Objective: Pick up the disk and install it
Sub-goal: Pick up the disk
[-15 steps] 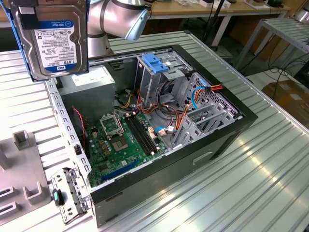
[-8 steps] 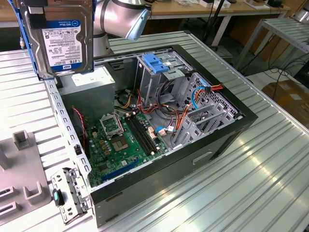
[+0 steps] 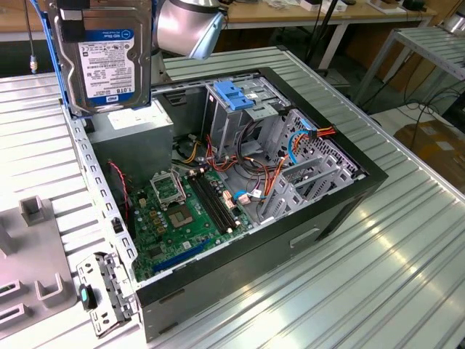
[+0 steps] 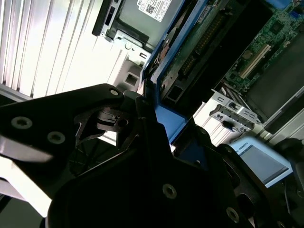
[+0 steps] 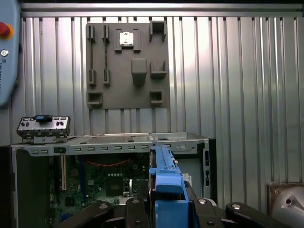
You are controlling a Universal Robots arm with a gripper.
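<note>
**A:** Tool [image 5: 167, 209] locked on the disk [image 3: 107, 57], and it's up in the air! In the first wrist view, black fingers [image 5: 135, 211] squeeze the blue carrier [image 5: 164, 183] from both sides, with the disk edge-on between them.

**B:** And the exterior view gives us its face. It's upright, white-and-blue label toward the camera, high at the exterior view's left. It hangs over the corner of the open computer case [image 3: 320, 211], right above the grey power supply [image 3: 138, 131].

**A:** Touching anything down there?

**B:** Looks clear to me. From the first wrist view the case sits well below the carrier.

**A:** Give me the layout.

**B:** The case lies on its side on the ribbed metal bench [image 3: 407, 262], open side up. The green motherboard [image 3: 182, 211] covers its floor. The metal drive cage [image 3: 236, 94] with the blue top stands beside the power supply, and orange and blue cables [image 3: 294, 145] tangle next to it.

**A:** And outside the case?

**B:** A grey fixture plate [image 3: 29, 247] lies on the bench at the exterior view's left, just beside the case. A small metal bracket [image 3: 102, 291] with a teal tab sits at the case's near corner.

**A:** The second wrist view is tight on the tool's black body, with the carrier's blue edge rising from the grip.
</note>
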